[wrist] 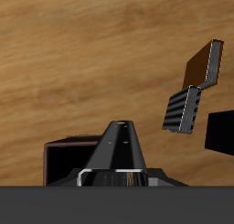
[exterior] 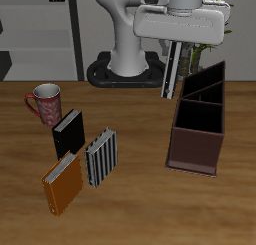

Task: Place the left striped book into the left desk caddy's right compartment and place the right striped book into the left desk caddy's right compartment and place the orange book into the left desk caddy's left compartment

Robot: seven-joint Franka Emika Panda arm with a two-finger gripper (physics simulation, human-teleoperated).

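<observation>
My gripper (exterior: 176, 51) is shut on one striped book (exterior: 171, 77), which hangs on edge high above the table, just beside the far end of the dark maroon desk caddy (exterior: 195, 149). In the wrist view the held book (wrist: 119, 145) shows as a dark wedge between my fingers (wrist: 117, 178), with a corner of the caddy (wrist: 66, 159) under it. The other striped book (exterior: 101, 157) (wrist: 183, 109) lies flat on the table. The orange book (exterior: 62, 181) (wrist: 206, 65) lies beside it, nearer the front edge. The caddy's compartments look empty.
A plain black book (exterior: 68, 134) (wrist: 222, 132) lies just behind the striped and orange books. A red patterned mug (exterior: 45, 102) stands farther back. The robot's base (exterior: 130, 59) stands at the table's back.
</observation>
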